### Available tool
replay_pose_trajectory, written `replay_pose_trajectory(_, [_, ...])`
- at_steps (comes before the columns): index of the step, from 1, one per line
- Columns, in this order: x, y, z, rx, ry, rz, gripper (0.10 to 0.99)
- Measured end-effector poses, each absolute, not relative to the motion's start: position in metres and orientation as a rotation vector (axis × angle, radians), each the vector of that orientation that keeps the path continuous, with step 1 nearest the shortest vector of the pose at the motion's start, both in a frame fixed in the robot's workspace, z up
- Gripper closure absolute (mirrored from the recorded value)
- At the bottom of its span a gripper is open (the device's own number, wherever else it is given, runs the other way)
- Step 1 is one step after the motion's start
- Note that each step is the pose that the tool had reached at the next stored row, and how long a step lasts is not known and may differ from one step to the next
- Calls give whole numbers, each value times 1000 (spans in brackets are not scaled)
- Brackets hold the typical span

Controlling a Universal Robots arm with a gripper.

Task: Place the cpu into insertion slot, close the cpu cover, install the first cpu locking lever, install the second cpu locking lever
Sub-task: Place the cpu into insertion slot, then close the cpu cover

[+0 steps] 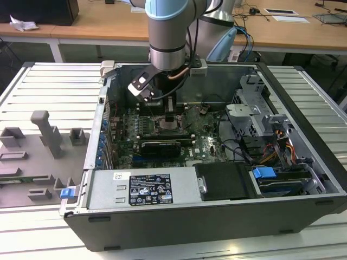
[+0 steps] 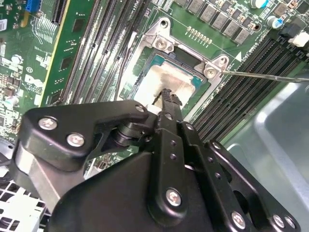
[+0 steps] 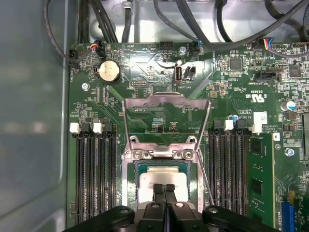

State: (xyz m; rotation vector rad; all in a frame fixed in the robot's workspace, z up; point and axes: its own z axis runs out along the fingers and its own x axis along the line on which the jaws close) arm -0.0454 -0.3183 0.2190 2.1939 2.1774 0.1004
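Gripper (image 3: pixel 164 187) jaws looked pressed together, tips on or just above the cpu (image 3: pixel 149 179), which sat in the insertion slot (image 2: pixel 155 59). The first wrist view showed the cpu cover (image 3: pixel 166 99) swung open. In the exterior view the arm (image 1: pixel 168 32) reached straight down into the computer case (image 1: pixel 303 103), with memory slots (image 3: pixel 94 174) close on both sides.

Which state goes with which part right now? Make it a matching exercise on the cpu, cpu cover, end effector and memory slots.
1 cpu
2 cpu cover
3 end effector
4 memory slots

A swung open, off the insertion slot
B long, black, flanking the slot on both sides
C lying in the slot
D right over the chip, fingertips together

Pairs: 1-C, 2-A, 3-D, 4-B
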Motion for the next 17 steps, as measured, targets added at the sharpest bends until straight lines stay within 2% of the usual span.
replay_pose_trajectory(17, [-41, -319, 223, 2196, 2179, 97, 980])
